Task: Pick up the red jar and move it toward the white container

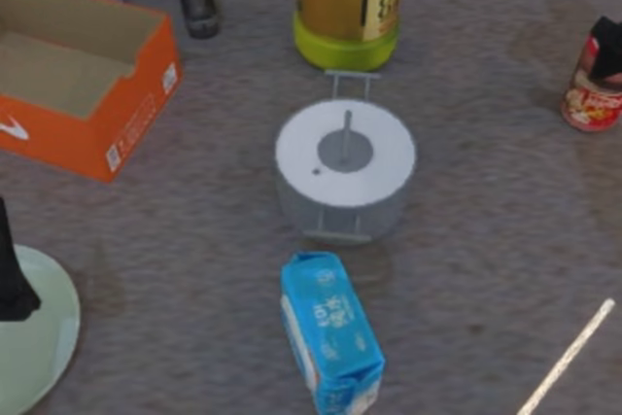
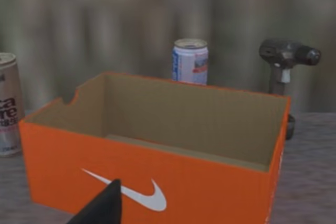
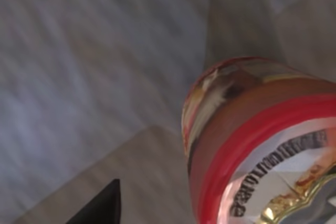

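Top view: the red jar [image 1: 593, 89] stood at the counter's [image 1: 486, 240] far right edge, well apart from the white container [image 1: 345, 167] at the centre. The right end effector [image 1: 607, 51] appeared as a dark shape over the jar's top; whether its fingers were spread or closed on the jar could not be told. The left arm sat parked at the left edge, over a pale green plate [image 1: 39, 337]. A yellow-green bottle [image 1: 350, 2] stood just behind the container, a blue-and-white carton [image 1: 330, 332] lay in front of it, and an orange shoebox [image 1: 83, 75] occupied the left.

Left wrist view: the shoebox [image 2: 157, 150] filled the view, with one dark fingertip [image 2: 105, 208] of the left end effector at the lower edge (too little to judge its opening).

Right wrist view: the jar [image 3: 262, 145] loomed very close, its printed label glossy. One dark fingertip [image 3: 102, 205] showed beside it, not visibly touching.

Handling, as a judgement: the jar looked small, rigid and light, with a smooth and probably slippery wall. A hold across the body just beneath the lid, squarely on its width, seemed soundest.
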Controlling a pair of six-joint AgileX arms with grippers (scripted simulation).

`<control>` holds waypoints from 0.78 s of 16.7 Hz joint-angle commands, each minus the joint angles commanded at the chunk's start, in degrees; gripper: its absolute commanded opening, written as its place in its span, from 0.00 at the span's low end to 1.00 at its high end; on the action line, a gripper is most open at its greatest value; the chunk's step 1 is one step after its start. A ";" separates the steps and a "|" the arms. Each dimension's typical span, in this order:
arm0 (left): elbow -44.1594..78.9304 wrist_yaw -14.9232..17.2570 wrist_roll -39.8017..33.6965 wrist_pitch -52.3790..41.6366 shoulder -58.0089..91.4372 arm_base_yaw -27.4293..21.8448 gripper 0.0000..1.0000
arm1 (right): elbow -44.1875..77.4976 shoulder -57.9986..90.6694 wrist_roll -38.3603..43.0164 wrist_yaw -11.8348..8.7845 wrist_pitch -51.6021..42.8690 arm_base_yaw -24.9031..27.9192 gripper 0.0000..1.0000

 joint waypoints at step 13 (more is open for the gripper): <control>0.00 0.00 0.00 0.00 0.00 0.00 1.00 | -17.71 -4.18 0.80 0.03 13.14 0.84 1.00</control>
